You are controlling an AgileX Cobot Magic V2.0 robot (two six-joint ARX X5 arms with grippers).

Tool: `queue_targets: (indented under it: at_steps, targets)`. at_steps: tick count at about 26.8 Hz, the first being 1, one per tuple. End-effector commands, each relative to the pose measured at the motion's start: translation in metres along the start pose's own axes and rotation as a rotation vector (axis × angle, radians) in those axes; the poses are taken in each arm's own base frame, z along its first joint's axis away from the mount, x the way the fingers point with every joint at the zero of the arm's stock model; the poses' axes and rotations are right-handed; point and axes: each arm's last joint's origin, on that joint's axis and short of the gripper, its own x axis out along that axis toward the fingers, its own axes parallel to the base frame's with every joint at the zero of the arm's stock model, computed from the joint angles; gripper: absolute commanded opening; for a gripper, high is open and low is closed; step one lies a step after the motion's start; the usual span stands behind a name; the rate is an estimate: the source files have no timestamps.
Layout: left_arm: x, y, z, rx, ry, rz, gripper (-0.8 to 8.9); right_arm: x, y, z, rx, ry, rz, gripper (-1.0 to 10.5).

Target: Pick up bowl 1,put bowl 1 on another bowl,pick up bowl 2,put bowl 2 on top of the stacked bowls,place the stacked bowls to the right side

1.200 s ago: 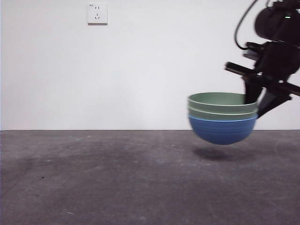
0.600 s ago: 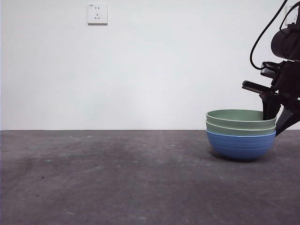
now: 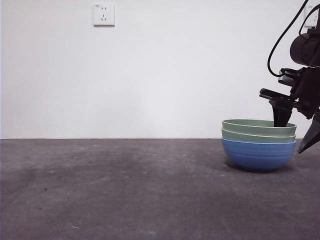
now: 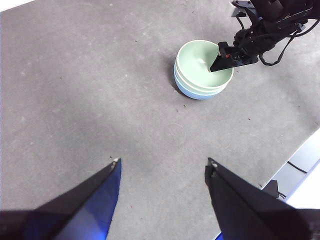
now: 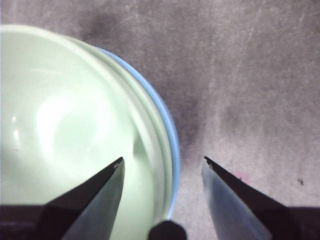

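The right hand (image 3: 296, 131) is at the far right of the front view, down by the stack of three ribbed round bowls (image 3: 259, 145). Its two black jaws are spread wide apart. One jaw is over the inside of the top bowl and the other is outside the stack, so the rims sit in the gap between them. No jaw looks like it is touching the bowls.

The stack sits flat on the dark grey bench (image 3: 125, 190). The round blue bowl with a thin pale rim (image 3: 258, 155) is at the bottom. Two pale green bowls (image 3: 258, 129) sit inside it, one in the other.

The left hand (image 4: 162, 167) hangs high over the bare bench, well apart from the stack. Its jaws are wide apart too and hold nothing.

A white wall socket (image 3: 103, 14) is on the pale wall behind.
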Motion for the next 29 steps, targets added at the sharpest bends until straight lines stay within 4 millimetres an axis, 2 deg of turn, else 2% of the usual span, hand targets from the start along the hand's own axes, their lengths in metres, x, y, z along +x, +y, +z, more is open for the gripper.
queue_targets:
  at_steps: [1, 5, 9, 12, 18, 23, 24, 26, 29]
  targets:
    - [0.0, -0.001, 0.0, 0.008, -0.002, -0.004, 2.83, -0.01, 0.003, -0.001, -0.019, -0.017, 0.005, 2.6]
    - [0.0, -0.001, 0.0, 0.018, -0.001, -0.003, 2.83, -0.06, 0.014, -0.009, -0.057, -0.079, 0.009, 2.6]
    - [0.0, -0.001, 0.0, 0.044, 0.0, -0.004, 2.83, -0.121, 0.033, -0.046, -0.124, -0.039, 0.021, 2.6]
    - [0.0, -0.001, 0.0, 0.053, 0.0, -0.005, 2.83, -0.148, 0.045, -0.07, -0.186, -0.015, 0.033, 2.5]
    - [0.0, -0.001, 0.0, 0.066, 0.006, -0.006, 2.83, -0.193, 0.063, -0.112, -0.279, -0.056, 0.081, 2.4]
    - [0.0, -0.001, -0.004, 0.062, 0.046, -0.005, 2.63, -0.218, 0.07, -0.138, -0.347, -0.113, 0.128, 0.4]
    - [0.0, -0.001, -0.005, 0.064, 0.054, -0.005, 1.91, -0.222, 0.071, -0.142, -0.36, -0.123, 0.134, -0.1]
    - [0.0, 0.0, -0.006, 0.064, 0.064, -0.005, -0.3, -0.227, 0.07, -0.148, -0.371, -0.134, 0.139, -0.2]
    - [0.0, 0.0, -0.008, 0.067, 0.081, -0.006, -0.08, -0.231, 0.068, -0.154, -0.37, -0.121, 0.135, -0.2]
